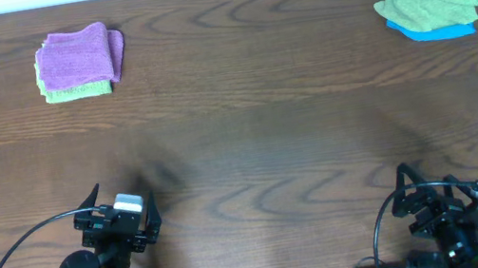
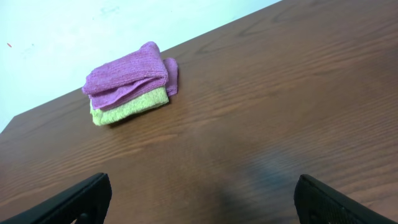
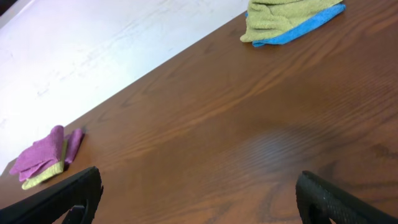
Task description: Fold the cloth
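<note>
The cloth [image 1: 78, 56] looks folded already, the left fingers [image 2: 78, 198] and right fingers [image 3: 339, 198] are wide open and empty, so no grab seems needed.

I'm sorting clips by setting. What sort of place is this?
Likely a robot lab workbench: a left arm and right arm stand at the edge of a wood-grain table holding cloth piles, such as the purple cloth on a green cloth.
</note>
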Robot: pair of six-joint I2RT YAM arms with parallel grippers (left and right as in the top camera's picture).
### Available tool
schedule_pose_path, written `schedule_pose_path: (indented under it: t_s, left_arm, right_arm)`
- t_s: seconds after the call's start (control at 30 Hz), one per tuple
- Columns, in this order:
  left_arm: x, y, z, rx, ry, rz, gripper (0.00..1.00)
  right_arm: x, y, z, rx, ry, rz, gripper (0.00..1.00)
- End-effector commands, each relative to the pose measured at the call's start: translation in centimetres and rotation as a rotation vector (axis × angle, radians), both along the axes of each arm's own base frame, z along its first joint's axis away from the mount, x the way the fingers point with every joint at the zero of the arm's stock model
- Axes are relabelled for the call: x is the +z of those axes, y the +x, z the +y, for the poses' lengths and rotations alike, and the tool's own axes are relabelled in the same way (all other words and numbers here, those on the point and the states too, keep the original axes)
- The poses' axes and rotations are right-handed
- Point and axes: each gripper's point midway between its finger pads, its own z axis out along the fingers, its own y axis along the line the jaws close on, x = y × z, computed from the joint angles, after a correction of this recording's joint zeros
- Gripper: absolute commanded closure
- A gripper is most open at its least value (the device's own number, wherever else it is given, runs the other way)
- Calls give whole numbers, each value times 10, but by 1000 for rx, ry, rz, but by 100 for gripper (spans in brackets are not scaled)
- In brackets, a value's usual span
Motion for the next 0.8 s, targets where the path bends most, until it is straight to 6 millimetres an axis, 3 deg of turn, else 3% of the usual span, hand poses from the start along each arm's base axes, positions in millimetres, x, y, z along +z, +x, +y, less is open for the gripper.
schedule_pose_path:
  t_s: [0.0, 0.27, 0.33, 0.5, 0.77]
  left_arm:
    - [-8, 0, -4, -21, -12, 12, 5]
    - [-8, 0, -4, -21, -12, 12, 5]
    - [-8, 0, -4, -21, -12, 12, 5]
    - [-8, 0, -4, -21, -12, 12, 5]
    - [-8, 0, -4, -21, -12, 12, 5]
  right_arm:
    - [1, 0, 0, -2, 6, -4, 1]
    - [-2, -1, 0, 3, -10, 6, 1]
    - [-7, -1, -12, -39, -88, 25, 1]
    - [-40, -1, -58, -266, -188, 128, 1]
    - [-93, 24, -70, -265, -257, 182, 1]
